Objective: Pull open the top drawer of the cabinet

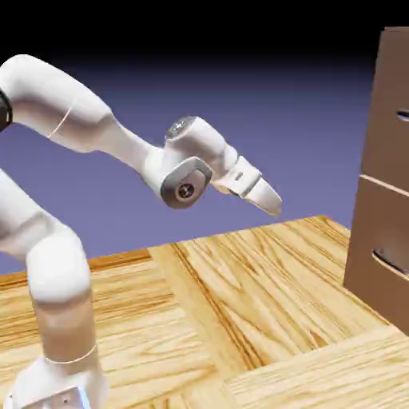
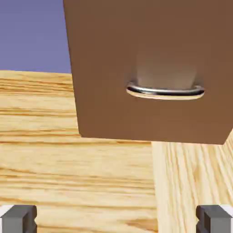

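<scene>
The tool (image 2: 116, 219) is released, its two fingertips wide apart at the bottom edge of the hand view with nothing between them but wood grain beyond. In the exterior view it hangs at the end of the bent arm (image 1: 132, 152), tilted down toward the tabletop (image 1: 279, 295) and well apart from the cabinet (image 1: 367, 180).

The likeliest mistake is taking the wrong drawer. The hand view shows a single handle, the lower handle (image 2: 166, 93), on the lower drawer front (image 2: 104, 109); the top drawer (image 1: 387, 120) sits above the seam in the exterior view, at its right edge, with its own dark handle (image 1: 403, 116) partly cut off by the frame. If the arm simply drives on along its present slant, it would probably end low, at the lower front or the wood under it. The move calls for a rise and a levelling of the wrist first.

A second risk is the grip itself. The handle is a thin, curved bar lying crosswise, and the fingertips are spread roughly along its length, so closing without a roll could knock its ends or slip off. Coming in too far might press the fingertips against the flat front.

Nothing visible stands between tool and cabinet. Both drawer fronts look closed, and behind is only the blue-violet backdrop (image 1: 240, 104).
</scene>
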